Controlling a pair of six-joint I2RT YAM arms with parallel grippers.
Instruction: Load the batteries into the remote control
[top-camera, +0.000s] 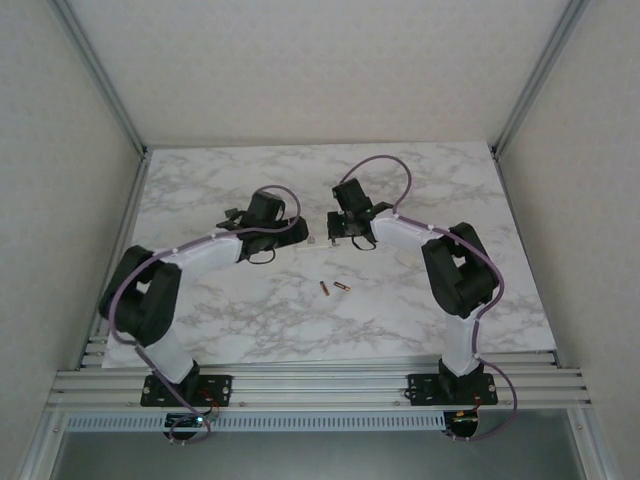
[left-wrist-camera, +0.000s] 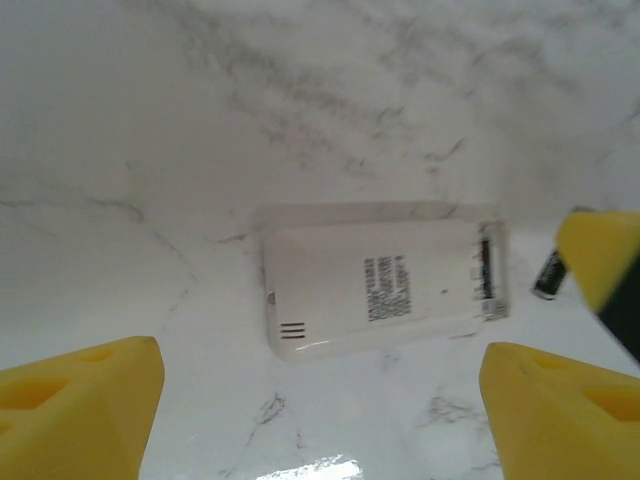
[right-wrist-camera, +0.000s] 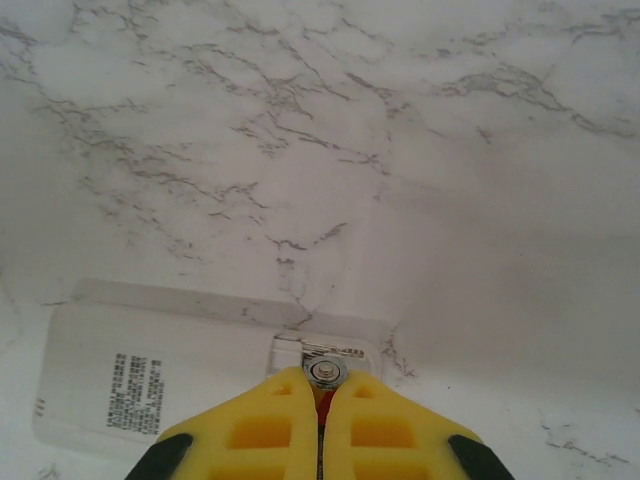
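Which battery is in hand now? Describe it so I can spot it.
On the marble table, between the arms, lies a flat white remote control. At its open end, the right gripper pinches a small dark cylindrical battery; the two other batteries lie loose nearer the arm bases.

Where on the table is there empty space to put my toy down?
The far strip of the table behind both grippers is bare, and so is the near strip between the arms. The middle is crowded: the left gripper and the right gripper, shut on a battery, meet at the remote, with two loose batteries just nearer.
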